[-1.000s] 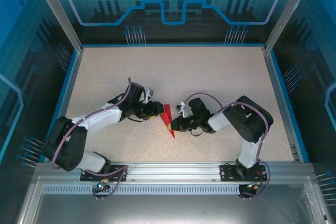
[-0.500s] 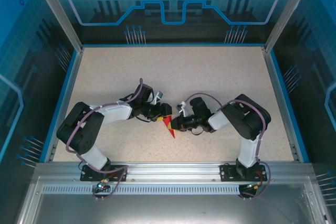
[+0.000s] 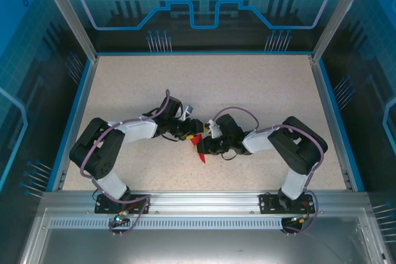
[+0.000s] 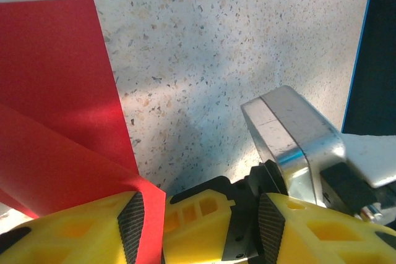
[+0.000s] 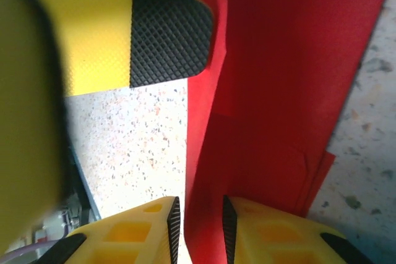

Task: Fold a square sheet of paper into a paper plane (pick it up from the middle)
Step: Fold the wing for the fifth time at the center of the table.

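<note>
The square sheet of paper (image 3: 199, 150) is folded into a narrow red wedge at the table's middle, its tip toward the near edge. My left gripper (image 3: 193, 133) and right gripper (image 3: 208, 145) meet over it from either side. In the left wrist view my left gripper (image 4: 201, 227) is open. A red paper (image 4: 55, 91) flap runs down beside its left pad (image 4: 131, 224), and a yellow finger of the other gripper (image 4: 198, 221) sits between the jaws. In the right wrist view my right gripper (image 5: 201, 230) stands slightly open around an upright fold of paper (image 5: 284, 78) that lies against one pad (image 5: 229, 227).
The speckled table (image 3: 247, 85) has a raised blue rim (image 3: 328, 109) and transparent blue walls around it. An aluminium rail (image 3: 204, 201) carries both arm bases along the near edge. A silver block (image 4: 291, 134) on the right wrist sits close to my left fingers.
My left arm has swung right, bringing its gripper over the paper next to the right gripper. The right gripper's jaws have parted from shut to a narrow gap.
</note>
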